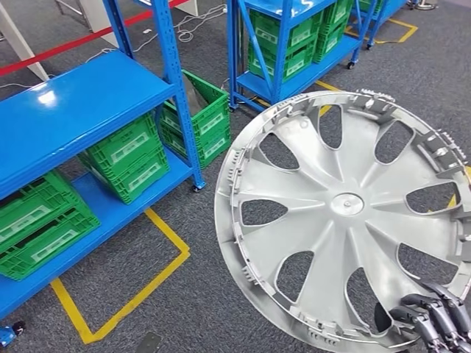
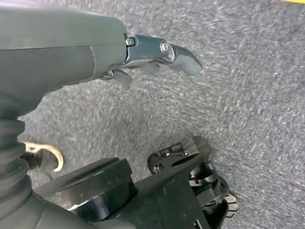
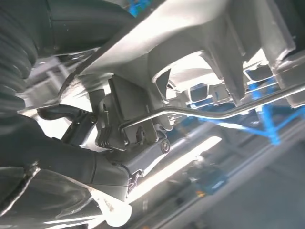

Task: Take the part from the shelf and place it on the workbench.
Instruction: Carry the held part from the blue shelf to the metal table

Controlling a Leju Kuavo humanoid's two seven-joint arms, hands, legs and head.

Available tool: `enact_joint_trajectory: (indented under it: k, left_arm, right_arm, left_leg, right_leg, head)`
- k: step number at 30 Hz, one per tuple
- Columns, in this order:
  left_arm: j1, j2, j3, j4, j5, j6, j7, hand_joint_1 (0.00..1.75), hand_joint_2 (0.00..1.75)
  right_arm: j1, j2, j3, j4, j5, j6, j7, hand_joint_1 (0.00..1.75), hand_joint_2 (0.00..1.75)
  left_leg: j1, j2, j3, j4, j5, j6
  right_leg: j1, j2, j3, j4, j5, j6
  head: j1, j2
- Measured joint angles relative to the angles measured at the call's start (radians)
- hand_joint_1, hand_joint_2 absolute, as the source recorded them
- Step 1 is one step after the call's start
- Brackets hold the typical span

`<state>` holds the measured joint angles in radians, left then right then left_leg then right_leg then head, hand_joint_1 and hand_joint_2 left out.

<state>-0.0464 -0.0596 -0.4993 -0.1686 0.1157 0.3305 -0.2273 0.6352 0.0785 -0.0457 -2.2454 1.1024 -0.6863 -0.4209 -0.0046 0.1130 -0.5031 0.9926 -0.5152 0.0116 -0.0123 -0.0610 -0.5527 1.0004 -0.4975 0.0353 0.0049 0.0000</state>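
Item: silver wheel cover (image 1: 344,213), off the blue shelf (image 1: 83,103), gripped by my right hand (image 1: 438,316) at its five-o'clock rim. Left hand (image 2: 158,52) hangs released. I judge: keep it level, carry steadily toward the workbench.

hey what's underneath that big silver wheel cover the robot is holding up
Through the wheel cover's openings shows grey carpet. The right hand grips its lower rim. What lies behind the solid spokes is covered.

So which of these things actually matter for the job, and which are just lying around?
Job:
- wheel cover, held at its lower rim by the right hand
- blue shelf

Lying about:
- green crates
- second shelf behind
- yellow floor tape
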Motion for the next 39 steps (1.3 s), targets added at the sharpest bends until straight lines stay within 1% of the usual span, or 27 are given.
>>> enact_joint_trajectory:
  k: [2, 4, 6, 7, 8, 9, 10, 11, 13, 15, 17, 18, 19, 21, 23, 24, 25, 26, 27, 29, 30, 32, 33, 34, 36, 38, 39]
  left_arm:
    - [-0.003, 0.000, -0.004, 0.000, -0.001, -0.002, -0.003, 0.00, 1.75]
    - [-0.004, 0.000, -0.008, 0.000, -0.001, -0.002, -0.003, 0.00, 1.75]
    - [-0.003, 0.000, -0.010, 0.000, -0.001, -0.002, 0.000, 0.00, 1.75]
    - [0.000, 0.000, -0.010, 0.000, -0.001, -0.002, 0.002, 0.00, 1.75]
    - [0.002, 0.000, -0.010, 0.000, -0.001, -0.002, 0.003, 0.00, 1.75]
    - [0.004, 0.000, -0.010, 0.000, -0.001, -0.002, 0.004, 0.00, 1.75]
    - [0.004, 0.000, -0.010, 0.000, -0.001, -0.002, 0.004, 0.00, 1.75]
    - [0.004, 0.000, -0.010, 0.000, -0.001, -0.002, 0.005, 0.00, 1.75]
    - [0.004, 0.002, -0.010, 0.001, -0.001, -0.001, 0.007, 0.00, 1.75]
    - [0.004, 0.004, -0.010, 0.001, 0.000, 0.001, 0.013, 0.00, 1.75]
    - [0.001, 0.002, -0.010, 0.002, 0.001, 0.003, 0.017, 0.00, 1.75]
    - [0.000, 0.002, -0.010, 0.002, 0.001, 0.004, 0.017, 0.00, 1.75]
    - [-0.002, 0.001, -0.010, 0.002, 0.002, 0.004, 0.017, 0.00, 1.75]
    - [-0.002, 0.001, -0.010, 0.002, 0.002, 0.005, 0.017, 0.00, 1.75]
    - [0.002, 0.000, -0.010, 0.002, 0.003, 0.005, 0.018, 0.00, 1.75]
    - [0.003, 0.000, -0.010, 0.002, 0.004, 0.004, 0.018, 0.00, 1.75]
    - [0.003, 0.000, -0.010, 0.002, 0.005, 0.004, 0.018, 0.00, 1.75]
    - [0.002, -0.001, -0.010, 0.002, 0.006, 0.004, 0.018, 0.00, 1.75]
    - [0.000, -0.001, -0.010, 0.002, 0.006, 0.004, 0.018, 0.00, 1.75]
    - [-0.001, -0.002, -0.010, 0.002, 0.007, 0.004, 0.018, 0.00, 1.75]
    - [-0.001, -0.001, -0.010, 0.002, 0.007, 0.003, 0.018, 0.00, 1.75]
    - [-0.004, -0.002, -0.010, 0.001, 0.008, 0.003, 0.018, 0.00, 1.75]
    - [-0.006, -0.002, -0.010, 0.001, 0.008, 0.003, 0.019, 0.00, 1.75]
    - [-0.008, -0.002, -0.010, 0.001, 0.008, 0.003, 0.018, 0.00, 1.75]
    - [-0.007, -0.003, -0.010, 0.001, 0.009, 0.003, 0.018, 0.00, 1.75]
    - [-0.001, -0.003, -0.010, 0.001, 0.010, 0.003, 0.018, 0.00, 1.75]
    - [0.001, -0.003, -0.010, 0.002, 0.010, 0.003, 0.018, 0.00, 1.75]
  right_arm:
    - [0.007, 0.008, -0.009, -0.005, 0.001, 0.000, -0.001, 1.75, 1.75]
    - [0.011, 0.015, -0.016, -0.010, 0.002, 0.000, -0.001, 1.75, 1.75]
    - [0.010, 0.022, -0.021, -0.013, 0.002, 0.000, -0.001, 1.75, 1.75]
    - [0.009, 0.025, -0.024, -0.013, 0.002, 0.000, -0.001, 1.75, 1.75]
    - [0.009, 0.027, -0.026, -0.013, 0.001, 0.000, -0.002, 1.75, 1.75]
    - [0.010, 0.029, -0.028, -0.013, 0.002, 0.000, -0.002, 1.75, 1.75]
    - [0.010, 0.030, -0.030, -0.013, 0.002, 0.000, -0.002, 1.75, 1.75]
    - [0.010, 0.032, -0.031, -0.013, 0.002, 0.000, -0.002, 1.75, 1.75]
    - [0.009, 0.034, -0.033, -0.013, 0.001, 0.000, -0.003, 1.75, 1.75]
    - [0.004, 0.038, -0.036, -0.013, -0.002, 0.000, -0.010, 1.75, 1.75]
    - [0.001, 0.045, -0.040, -0.012, -0.005, 0.000, -0.020, 1.75, 1.75]
    - [0.000, 0.048, -0.044, -0.012, -0.005, 0.000, -0.023, 1.75, 1.75]
    - [-0.002, 0.051, -0.048, -0.012, -0.005, 0.000, -0.025, 1.75, 1.75]
    - [-0.012, 0.055, -0.057, -0.011, -0.003, 0.000, -0.029, 1.75, 1.75]
    - [-0.020, 0.059, -0.061, -0.010, -0.001, 0.000, -0.032, 1.75, 1.75]
    - [-0.021, 0.061, -0.063, -0.009, -0.001, 0.000, -0.033, 1.75, 1.75]
    - [-0.021, 0.063, -0.065, -0.008, 0.000, 0.000, -0.034, 1.75, 1.75]
    - [-0.021, 0.065, -0.068, -0.008, 0.000, 0.000, -0.034, 1.75, 1.75]
    - [-0.022, 0.067, -0.071, -0.008, 0.001, 0.000, -0.034, 1.75, 1.75]
    - [-0.025, 0.070, -0.075, -0.007, 0.002, 0.000, -0.033, 1.75, 1.75]
    - [-0.026, 0.072, -0.077, -0.007, 0.002, 0.000, -0.033, 1.75, 1.75]
    - [-0.025, 0.078, -0.079, -0.007, 0.002, 0.000, -0.032, 1.75, 1.75]
    - [-0.024, 0.081, -0.080, -0.006, 0.003, 0.000, -0.032, 1.75, 1.75]
    - [-0.024, 0.084, -0.081, -0.006, 0.004, 0.000, -0.033, 1.75, 1.75]
    - [-0.026, 0.089, -0.084, -0.006, 0.007, 0.000, -0.034, 1.75, 1.75]
    - [-0.027, 0.093, -0.086, -0.005, 0.008, 0.000, -0.036, 1.75, 1.75]
    - [-0.027, 0.095, -0.087, -0.005, 0.008, 0.000, -0.036, 1.75, 1.75]
  left_leg:
    - [0.003, 0.006, 0.003, 0.003, -0.003, -0.010]
    - [0.007, -0.035, -0.013, 0.045, -0.039, -0.020]
    - [0.010, -0.088, -0.063, 0.163, -0.108, -0.025]
    - [0.011, -0.100, -0.092, 0.231, -0.137, -0.025]
    - [0.011, -0.105, -0.113, 0.277, -0.149, -0.025]
    - [0.011, -0.108, -0.119, 0.288, -0.140, -0.023]
    - [0.011, -0.112, -0.107, 0.260, -0.112, -0.020]
    - [0.011, -0.124, -0.080, 0.200, -0.072, -0.014]
    - [0.011, -0.172, -0.024, 0.070, -0.013, -0.002]
    - [0.010, -0.197, -0.003, 0.014, -0.004, 0.004]
    - [0.010, -0.175, -0.002, 0.004, 0.000, 0.008]
    - [0.011, -0.162, -0.001, -0.003, 0.005, 0.013]
    - [0.012, -0.149, 0.000, -0.010, 0.010, 0.018]
    - [0.010, -0.118, -0.001, -0.016, 0.015, 0.024]
    - [0.007, -0.085, -0.004, -0.016, 0.015, 0.026]
    - [0.007, -0.069, -0.005, -0.015, 0.015, 0.025]
    - [0.007, -0.054, -0.006, -0.015, 0.014, 0.024]
    - [0.007, -0.041, -0.005, -0.014, 0.012, 0.022]
    - [0.007, -0.030, -0.003, -0.012, 0.009, 0.018]
    - [0.002, -0.010, -0.001, -0.004, 0.001, 0.005]
    - [0.000, -0.002, 0.001, -0.001, -0.001, 0.000]
    - [0.001, 0.012, 0.003, 0.001, -0.004, -0.010]
    - [0.004, 0.001, 0.003, 0.006, -0.011, -0.016]
    - [0.007, -0.023, -0.004, 0.026, -0.028, -0.021]
    - [0.011, -0.083, -0.045, 0.127, -0.090, -0.026]
    - [0.011, -0.104, -0.104, 0.258, -0.143, -0.023]
    - [0.011, -0.107, -0.121, 0.290, -0.145, -0.020]
  right_leg:
    - [-0.001, 0.021, -0.005, -0.001, 0.006, -0.014]
    - [-0.005, 0.041, -0.009, -0.004, 0.013, -0.027]
    - [-0.006, 0.062, -0.014, -0.005, 0.018, -0.035]
    - [-0.005, 0.075, -0.016, -0.005, 0.020, -0.038]
    - [-0.003, 0.089, -0.018, -0.005, 0.021, -0.039]
    - [-0.002, 0.104, -0.019, -0.004, 0.023, -0.040]
    - [-0.001, 0.119, -0.019, -0.004, 0.024, -0.039]
    - [0.000, 0.134, -0.019, -0.004, 0.026, -0.038]
    - [0.001, 0.160, -0.022, -0.001, 0.029, -0.033]
    - [-0.001, 0.183, -0.033, 0.002, 0.036, -0.022]
    - [-0.006, 0.203, -0.045, 0.001, 0.043, -0.008]
    - [-0.006, 0.191, -0.053, 0.008, 0.039, -0.004]
    - [-0.004, 0.167, -0.068, 0.030, 0.024, 0.000]
    - [-0.001, 0.100, -0.120, 0.133, -0.036, 0.005]
    - [-0.003, 0.072, -0.172, 0.254, -0.087, 0.013]
    - [-0.005, 0.067, -0.178, 0.275, -0.090, 0.016]
    - [-0.007, 0.062, -0.163, 0.258, -0.075, 0.018]
    - [-0.009, 0.053, -0.128, 0.203, -0.048, 0.019]
    - [-0.009, 0.029, -0.085, 0.130, -0.024, 0.020]
    - [-0.006, -0.004, -0.018, 0.023, 0.002, 0.010]
    - [-0.003, -0.011, -0.006, 0.005, 0.002, 0.003]
    - [0.000, 0.011, -0.009, 0.005, 0.005, -0.012]
    - [-0.001, 0.020, -0.010, 0.004, 0.007, -0.018]
    - [-0.001, 0.030, -0.011, 0.003, 0.009, -0.024]
    - [-0.002, 0.052, -0.012, 0.002, 0.012, -0.035]
    - [0.003, 0.079, -0.014, 0.003, 0.013, -0.041]
    - [0.005, 0.094, -0.014, 0.003, 0.013, -0.042]
  head:
    - [-0.001, 0.000]
    - [-0.003, 0.000]
    - [-0.006, 0.000]
    - [-0.006, 0.000]
    - [-0.006, 0.000]
    - [-0.006, 0.000]
    - [-0.006, 0.000]
    - [-0.006, 0.000]
    - [-0.006, 0.000]
    - [-0.006, 0.000]
    - [-0.006, 0.000]
    - [-0.004, 0.000]
    - [-0.002, 0.000]
    - [0.003, 0.000]
    - [0.005, 0.000]
    - [0.004, 0.000]
    - [0.005, 0.000]
    - [0.005, 0.000]
    - [0.005, 0.000]
    - [0.003, 0.000]
    - [0.002, 0.000]
    - [0.001, 0.000]
    - [0.000, 0.000]
    - [-0.001, 0.000]
    - [-0.003, 0.000]
    - [-0.004, 0.000]
    - [-0.004, 0.000]
